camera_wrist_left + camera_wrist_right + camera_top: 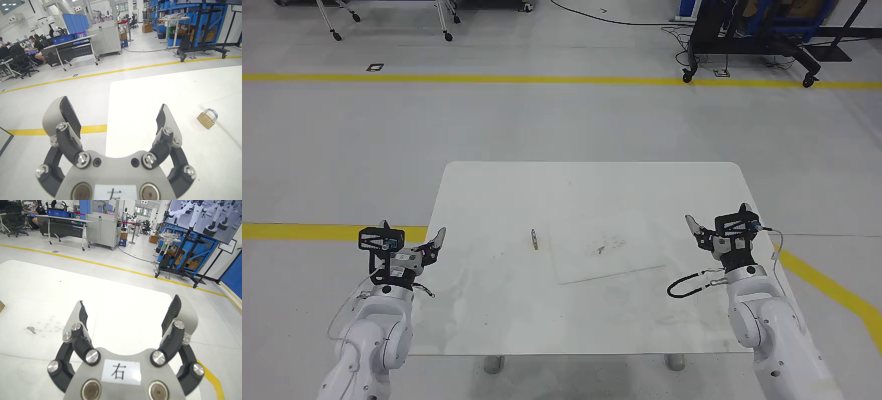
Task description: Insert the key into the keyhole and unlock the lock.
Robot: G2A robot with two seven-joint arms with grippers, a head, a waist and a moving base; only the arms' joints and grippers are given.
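About midway along the left and right sides of the white rectangular table [592, 190], your two grippers hover far from each other. Both have their jaws spread and nothing between them. Your left gripper [113, 113] sits at the table's left edge, and your right gripper [128, 311] is over the tabletop near its right edge.

Closest to the right gripper, but still well apart from it, the small flat silver metal key [31, 329] lies on the table toward the middle. Farther on, nearer your left side, rests the small brass padlock with a silver shackle [207, 119]. The shackle looks closed, and I cannot make out the keyhole.

Nothing is grasped yet, so the step in hand looks like fetching both pieces. A key lying this flat gives the pads little to bite. Bring the right gripper down over its round head and pinch across the edges, leaving the blade free. Take the padlock by its brass body with the left, keeping the keyhole end uncovered and turned toward the right arm. Hold it firmly so it does not twist when the key goes in.
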